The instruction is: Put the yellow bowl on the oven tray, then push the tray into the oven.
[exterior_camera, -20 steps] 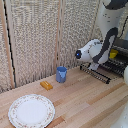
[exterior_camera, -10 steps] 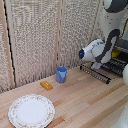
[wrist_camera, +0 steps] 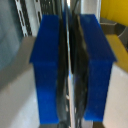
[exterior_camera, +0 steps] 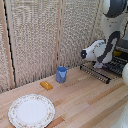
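Observation:
In the wrist view my grabber [wrist_camera: 70, 70] has its blue fingertips [wrist_camera: 50, 65] shut on a thin metal edge, the rim of the baking sheet [wrist_camera: 71, 30]. Beyond the fingers a bright yellow patch shows, the yellow dish [wrist_camera: 116, 10]. In the exterior view the grabber [exterior_camera: 101, 65] sits low at the exterior view's right, over the dark barred baking sheet [exterior_camera: 97, 73], which sticks out from the oven [exterior_camera: 123, 46]. The arm partly hides the yellow dish in that view.
A blue cup [exterior_camera: 61, 74] stands near the back screen, with a small orange block [exterior_camera: 46, 85] beside it. A large white floral-rimmed plate [exterior_camera: 31, 110] lies near the front of the wooden table [exterior_camera: 85, 102]. A slatted screen closes the back.
My arm has moved toward the exterior view's right, toward the oven, and the baking sheet has gone with it. The cup, block and plate have stayed put.

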